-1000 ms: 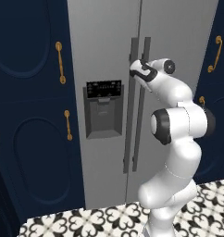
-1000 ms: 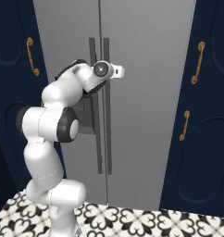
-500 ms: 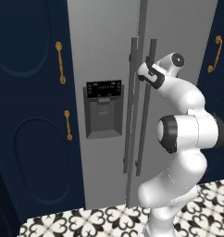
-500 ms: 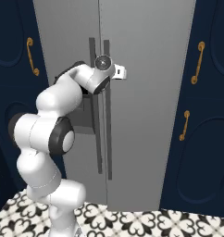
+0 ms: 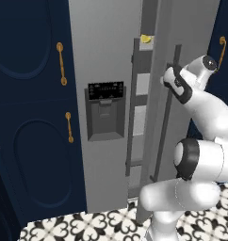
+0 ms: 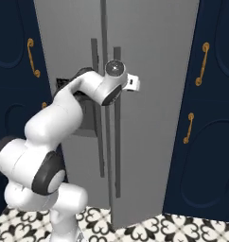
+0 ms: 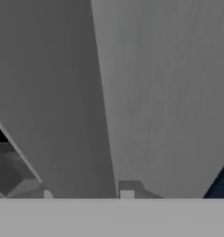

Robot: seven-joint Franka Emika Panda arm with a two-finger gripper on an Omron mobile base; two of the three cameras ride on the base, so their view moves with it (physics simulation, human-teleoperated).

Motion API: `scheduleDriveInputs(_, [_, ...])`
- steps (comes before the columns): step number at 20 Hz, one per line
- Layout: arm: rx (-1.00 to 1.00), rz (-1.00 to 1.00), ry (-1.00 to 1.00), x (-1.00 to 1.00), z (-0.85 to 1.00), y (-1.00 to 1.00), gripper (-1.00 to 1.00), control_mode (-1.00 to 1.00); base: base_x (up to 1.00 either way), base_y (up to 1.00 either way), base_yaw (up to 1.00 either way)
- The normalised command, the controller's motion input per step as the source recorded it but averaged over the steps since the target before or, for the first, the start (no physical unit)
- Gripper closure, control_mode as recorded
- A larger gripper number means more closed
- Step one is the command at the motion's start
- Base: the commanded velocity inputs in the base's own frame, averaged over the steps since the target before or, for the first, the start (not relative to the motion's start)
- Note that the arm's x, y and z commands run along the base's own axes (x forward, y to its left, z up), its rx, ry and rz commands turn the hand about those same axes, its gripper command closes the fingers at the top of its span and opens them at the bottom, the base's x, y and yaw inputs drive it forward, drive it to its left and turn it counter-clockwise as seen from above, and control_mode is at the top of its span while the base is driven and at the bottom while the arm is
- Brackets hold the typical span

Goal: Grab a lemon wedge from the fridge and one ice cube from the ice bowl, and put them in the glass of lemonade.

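The tool is closed around the right door handle of the fridge. The right door is seen ajar. A lemon wedge is visible inside on a shelf.

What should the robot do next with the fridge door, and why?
Probably keep pulling the right door handle outward. The fingers look closed around it, and the fridge is open just a crack. A small yellow piece, likely the lemon wedge, shows high in that gap, which looks too narrow for the arm to reach through.
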Motion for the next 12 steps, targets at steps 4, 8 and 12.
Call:
scheduleDriveInputs(4, [0.08,0.00,0.01,-1.00,0.00,-0.92,1.00,-1.00,0.00,0.00,0.00])
scheduleDriveInputs(8, [0.05,0.00,0.02,-0.94,0.09,-0.73,-1.00,-1.00,0.00,0.00,0.00])
scheduleDriveInputs(12, [0.02,0.00,0.00,-0.73,0.32,-0.53,-1.00,-1.00,0.00,0.00,0.00])
